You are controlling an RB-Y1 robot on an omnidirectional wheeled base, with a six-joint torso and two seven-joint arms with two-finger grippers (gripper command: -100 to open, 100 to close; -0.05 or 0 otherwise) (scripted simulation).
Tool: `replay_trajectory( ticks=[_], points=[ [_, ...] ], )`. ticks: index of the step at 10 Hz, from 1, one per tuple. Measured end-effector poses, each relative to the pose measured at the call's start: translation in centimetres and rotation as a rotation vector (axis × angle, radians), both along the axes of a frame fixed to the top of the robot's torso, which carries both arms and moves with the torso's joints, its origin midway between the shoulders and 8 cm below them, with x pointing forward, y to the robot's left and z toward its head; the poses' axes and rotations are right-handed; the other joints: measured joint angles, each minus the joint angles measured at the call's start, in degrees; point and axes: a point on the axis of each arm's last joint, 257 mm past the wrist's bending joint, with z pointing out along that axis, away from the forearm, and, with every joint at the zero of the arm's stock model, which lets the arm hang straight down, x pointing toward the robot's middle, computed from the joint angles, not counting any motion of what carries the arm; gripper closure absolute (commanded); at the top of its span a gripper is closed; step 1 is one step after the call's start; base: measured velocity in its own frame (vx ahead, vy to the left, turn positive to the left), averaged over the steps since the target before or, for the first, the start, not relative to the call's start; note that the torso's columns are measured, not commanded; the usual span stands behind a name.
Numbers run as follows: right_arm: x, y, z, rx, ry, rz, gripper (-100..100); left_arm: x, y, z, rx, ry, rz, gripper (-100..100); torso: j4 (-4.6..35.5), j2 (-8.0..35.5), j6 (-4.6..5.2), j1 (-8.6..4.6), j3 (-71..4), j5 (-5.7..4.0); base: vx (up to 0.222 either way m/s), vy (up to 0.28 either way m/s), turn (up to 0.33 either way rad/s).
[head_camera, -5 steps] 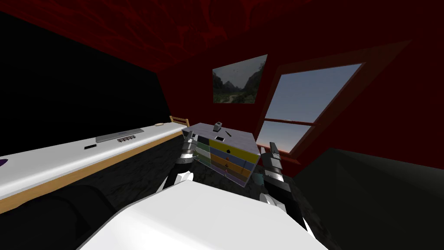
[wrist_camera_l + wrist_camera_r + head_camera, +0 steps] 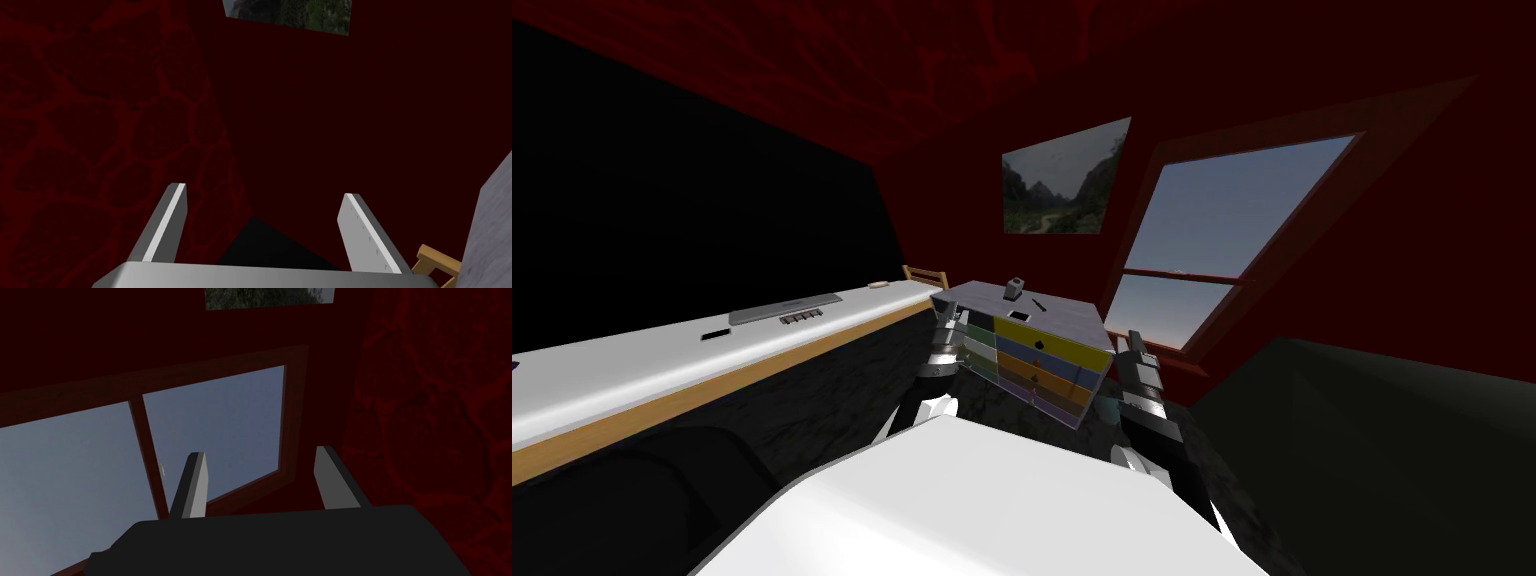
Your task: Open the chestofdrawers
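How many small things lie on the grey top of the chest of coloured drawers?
3: a small grey box near the back, a thin dark stick just right of it, and a flat black square with a white rim near the front edge. None looks hidden.

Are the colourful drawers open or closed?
Closed. The chest of drawers shows all its coloured fronts flush in one flat face, and none sticks out.
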Motion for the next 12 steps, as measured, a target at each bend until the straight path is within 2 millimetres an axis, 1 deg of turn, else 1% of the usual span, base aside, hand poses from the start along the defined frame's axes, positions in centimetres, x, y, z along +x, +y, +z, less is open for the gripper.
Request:
replay_trajectory(
  ticks=[4,5,6,7,10,12],
  points=[
    [0.0,0.0,0.0,0.000,0.000,0.000,0,0.0,0.0,0.0,0.000,0.000,0.000,0,16.9,16.9,0.00,0.00,-33.8,0.00,0.000,0.000,0.000],
    [0.0,0.0,0.0,0.000,0.000,0.000,0,0.0,0.0,0.0,0.000,0.000,0.000,-100,21.1,21.2,0.00,0.00,-42.3,0.00,0.010,-0.011,-0.005],
    [0.0,0.0,0.0,0.000,0.000,0.000,0,0.1,-0.1,-0.3,0.016,0.008,-0.009,-100,23.0,23.1,0.00,-0.02,-46.2,0.00,0.013,-0.023,-0.008],
    [0.0,0.0,0.0,0.000,0.001,0.000,0,0.3,-0.4,-0.6,0.035,0.018,-0.020,-100,23.6,23.6,0.00,-0.04,-47.4,-0.01,0.016,-0.028,-0.008],
    [0.0,0.0,0.0,0.000,0.001,0.000,0,1.1,-0.9,-1.9,0.091,0.056,-0.049,-100,23.8,23.8,0.00,-0.05,-47.7,-0.02,0.026,-0.054,-0.017],
    [0.0,0.0,0.0,0.000,0.001,0.000,0,1.8,-1.2,-3.9,0.127,0.099,-0.066,-100,23.8,23.8,0.00,-0.10,-47.7,-0.03,0.046,-0.085,-0.011]
  ],
)
